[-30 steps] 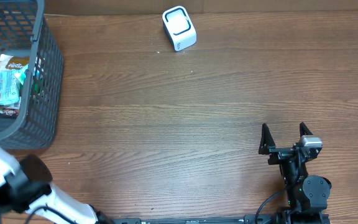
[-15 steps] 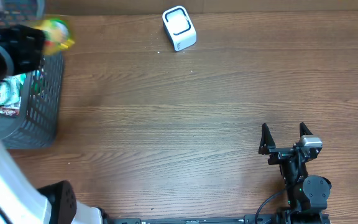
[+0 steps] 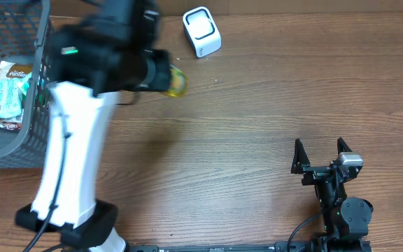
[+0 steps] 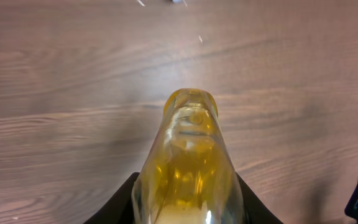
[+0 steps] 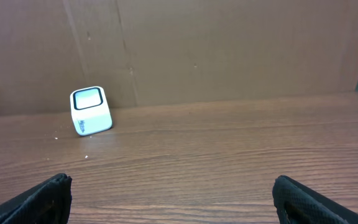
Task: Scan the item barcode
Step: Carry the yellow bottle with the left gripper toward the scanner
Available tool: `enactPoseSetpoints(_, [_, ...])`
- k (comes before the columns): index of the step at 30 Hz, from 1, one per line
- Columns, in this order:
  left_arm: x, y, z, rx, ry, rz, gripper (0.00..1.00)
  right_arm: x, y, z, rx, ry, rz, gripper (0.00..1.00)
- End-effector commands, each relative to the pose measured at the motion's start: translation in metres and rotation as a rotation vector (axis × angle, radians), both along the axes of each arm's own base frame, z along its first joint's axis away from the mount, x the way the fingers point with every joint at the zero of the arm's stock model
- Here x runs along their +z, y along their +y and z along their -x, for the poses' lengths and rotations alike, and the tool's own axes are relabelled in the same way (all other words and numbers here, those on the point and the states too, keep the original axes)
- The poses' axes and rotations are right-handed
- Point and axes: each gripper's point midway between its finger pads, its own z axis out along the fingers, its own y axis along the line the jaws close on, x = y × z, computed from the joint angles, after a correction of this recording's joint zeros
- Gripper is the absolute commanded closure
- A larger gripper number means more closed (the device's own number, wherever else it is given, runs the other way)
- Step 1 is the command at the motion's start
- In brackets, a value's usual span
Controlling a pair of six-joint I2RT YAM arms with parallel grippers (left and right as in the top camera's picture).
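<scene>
Two arms over the desk (image 3: 257,105), one loaded. Left to right:

Far left corner: dark mesh basket (image 3: 53,105) with snack packets (image 3: 9,94) lying inside, a light blue one on top.

Next is the left arm (image 3: 72,154). Its white link rises from the near edge and reaches toward the far edge, just right of the basket wall. It is motion-blurred overhead. At its end the left gripper (image 3: 152,70) is partly closed and clamped on the yellow item (image 3: 175,82). The left wrist view confirms this: dark fingers (image 4: 122,208) press on both sides of the item's wide end, and the narrow end points away from the camera. The item is translucent yellow, rounded and bottle-like. It is held above the wood in the far half of the desk, left of centre. Can't tell where its barcode faces.

The scanner (image 3: 201,31) is a small white box with a dark-framed window on top. It sits at the far edge, just right of and beyond the item. The two are near each other, not touching.

Near edge, toward the right corner: the right gripper (image 3: 320,147), well apart from both item and scanner. Its jaws are spread wide with nothing between them. Both fingertips (image 5: 51,193) sit at the lower corners of its own camera view, with bare wood between them and the scanner in sight at the far edge.
</scene>
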Motion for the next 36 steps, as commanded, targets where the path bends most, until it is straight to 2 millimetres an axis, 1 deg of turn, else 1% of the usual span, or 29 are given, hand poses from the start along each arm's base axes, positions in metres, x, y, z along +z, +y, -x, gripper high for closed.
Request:
enactPoseSetpoints(1, [-0.030, -0.021, -0.002, 0.080, 0.070, -0.027, 0.96, -0.002, -0.001, 0.000, -0.008, -0.004, 0.004, 0.00])
enactPoseSetpoints(6, [-0.077, -0.050, 0.001, 0.103, 0.195, -0.066, 0.96, -0.002, -0.001, 0.000, -0.008, -0.004, 0.004, 0.00])
enactPoseSetpoints(8, [-0.093, -0.059, 0.002, 0.093, 0.225, -0.082, 0.96, -0.002, -0.001, 0.000, -0.008, -0.004, 0.004, 0.00])
enactPoseSetpoints(12, [-0.118, -0.078, 0.005, 0.051, 0.265, -0.124, 0.96, -0.002, -0.001, 0.000, -0.008, -0.004, 0.004, 0.00])
enactPoseSetpoints(15, [-0.133, -0.091, 0.001, 0.038, 0.263, -0.155, 0.96, -0.002, -0.001, 0.000, -0.008, -0.004, 0.004, 0.00])
enactPoseSetpoints(20, [-0.156, -0.107, -0.002, 0.065, 0.245, -0.209, 0.96, -0.002, -0.001, 0.000, -0.008, -0.004, 0.004, 0.00])
enactPoseSetpoints(27, [-0.178, -0.136, 0.001, 0.096, 0.242, -0.201, 0.94, -0.002, -0.001, 0.000, -0.008, -0.004, 0.004, 0.00])
enactPoseSetpoints(31, [-0.191, -0.144, 0.008, 0.115, 0.266, -0.216, 0.94, -0.002, -0.001, 0.000, -0.008, -0.004, 0.004, 0.00])
enactPoseSetpoints(36, [-0.207, -0.150, 0.009, 0.104, 0.271, -0.243, 0.92, -0.002, -0.001, 0.000, -0.008, -0.004, 0.004, 0.00])
